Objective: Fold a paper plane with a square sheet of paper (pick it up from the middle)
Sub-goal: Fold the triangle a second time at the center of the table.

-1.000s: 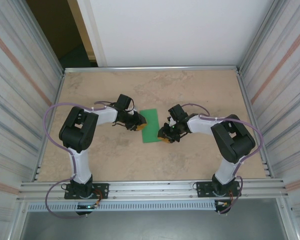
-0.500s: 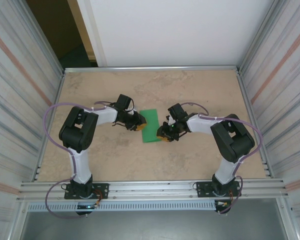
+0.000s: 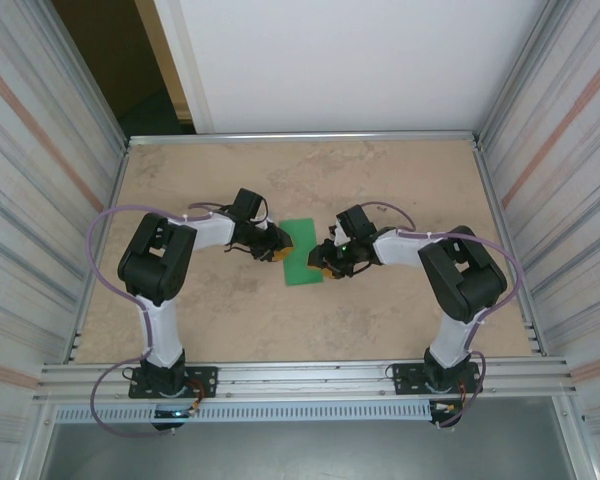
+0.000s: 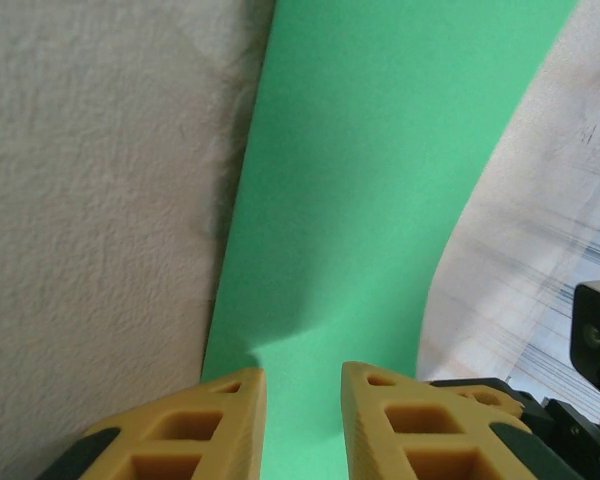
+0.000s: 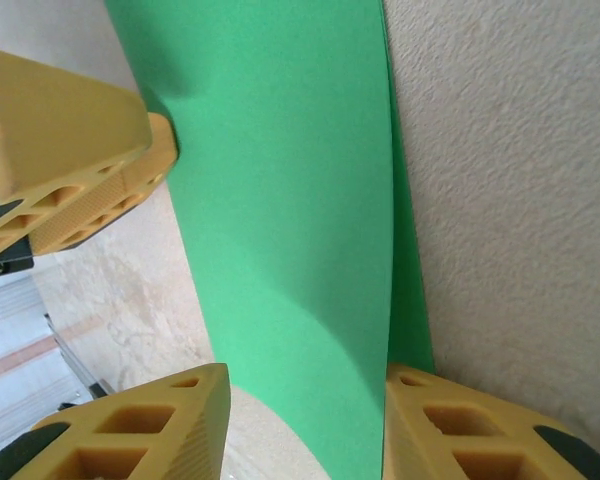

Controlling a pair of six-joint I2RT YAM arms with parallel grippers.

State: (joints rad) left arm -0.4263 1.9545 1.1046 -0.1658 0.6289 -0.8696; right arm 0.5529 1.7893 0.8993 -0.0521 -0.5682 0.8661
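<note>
My left end effector has its fingers slightly parted with green showing through the gap, though I cannot make out whether the tips touch the sheet. My right end effector is partly open, astride a curled upper layer. The sheet of paper lies mid-table as a narrow folded strip, with my left at its 9 o'clock edge and my right covering its 4 o'clock corner. Both wrist views cut off its far end, and my own fingers hide its near edge.
</note>
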